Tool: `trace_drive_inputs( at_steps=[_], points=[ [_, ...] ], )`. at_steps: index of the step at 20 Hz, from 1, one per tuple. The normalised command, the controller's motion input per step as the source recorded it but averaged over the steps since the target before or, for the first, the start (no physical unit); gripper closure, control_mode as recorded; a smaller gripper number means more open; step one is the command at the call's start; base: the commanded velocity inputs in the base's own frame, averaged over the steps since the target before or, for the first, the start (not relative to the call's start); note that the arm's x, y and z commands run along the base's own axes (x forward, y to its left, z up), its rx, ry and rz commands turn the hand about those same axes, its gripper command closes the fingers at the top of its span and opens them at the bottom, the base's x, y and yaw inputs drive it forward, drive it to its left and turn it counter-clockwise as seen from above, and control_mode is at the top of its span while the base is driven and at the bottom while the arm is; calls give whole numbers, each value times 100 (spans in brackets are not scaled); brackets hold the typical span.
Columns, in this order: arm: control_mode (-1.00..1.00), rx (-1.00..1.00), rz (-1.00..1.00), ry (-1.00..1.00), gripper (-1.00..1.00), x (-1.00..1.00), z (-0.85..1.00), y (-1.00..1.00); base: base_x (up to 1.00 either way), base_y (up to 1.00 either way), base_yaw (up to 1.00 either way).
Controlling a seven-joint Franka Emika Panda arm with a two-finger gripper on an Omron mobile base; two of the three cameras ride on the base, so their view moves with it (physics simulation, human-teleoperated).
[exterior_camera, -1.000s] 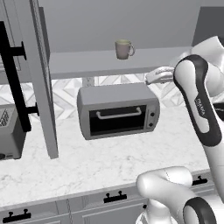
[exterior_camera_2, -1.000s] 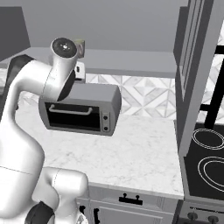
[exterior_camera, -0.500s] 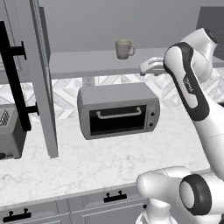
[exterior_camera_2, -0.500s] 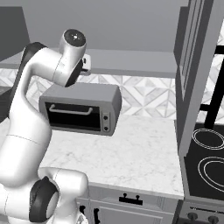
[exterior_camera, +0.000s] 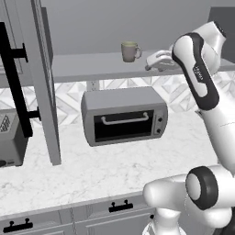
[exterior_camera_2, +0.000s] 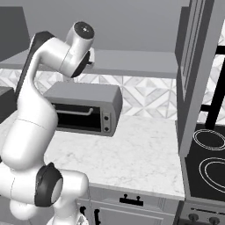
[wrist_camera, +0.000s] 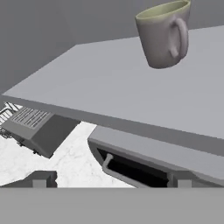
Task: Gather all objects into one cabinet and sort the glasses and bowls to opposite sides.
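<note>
A grey mug (exterior_camera: 131,51) with a pale green inside stands upright on the pale grey shelf (exterior_camera: 92,66), its handle facing right. My gripper (exterior_camera: 150,64) hovers at shelf height just right of the mug, apart from it. In the hand view the mug (wrist_camera: 164,33) sits at the upper right on the shelf (wrist_camera: 100,83). My gripper (wrist_camera: 111,181) is open, its fingertips (wrist_camera: 41,178) wide apart with nothing between them. The bowls are out of view.
A toaster oven (exterior_camera: 124,120) stands on the marble counter (exterior_camera: 105,170) under the shelf, with a toaster (exterior_camera: 9,137) to its left. An open cabinet door (exterior_camera: 43,82) juts out at the left. A stove (exterior_camera_2: 211,154) lies at the right.
The arm has lifted and swung left, bringing the hand from below the shelf edge up to shelf height, closer to the mug. The gripper stays open.
</note>
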Motion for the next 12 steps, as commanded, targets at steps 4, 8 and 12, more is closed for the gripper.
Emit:
trace_drive_inputs(
  at_steps=[4,8,12],
  points=[
    [-100,2,1,0,-100,29,26,0,0,0,0],
    [-100,5,0,-8,-100,34,12,0,0,0,0],
    [-100,8,2,-18,-100,33,1,0,0,0,0]
  ],
)
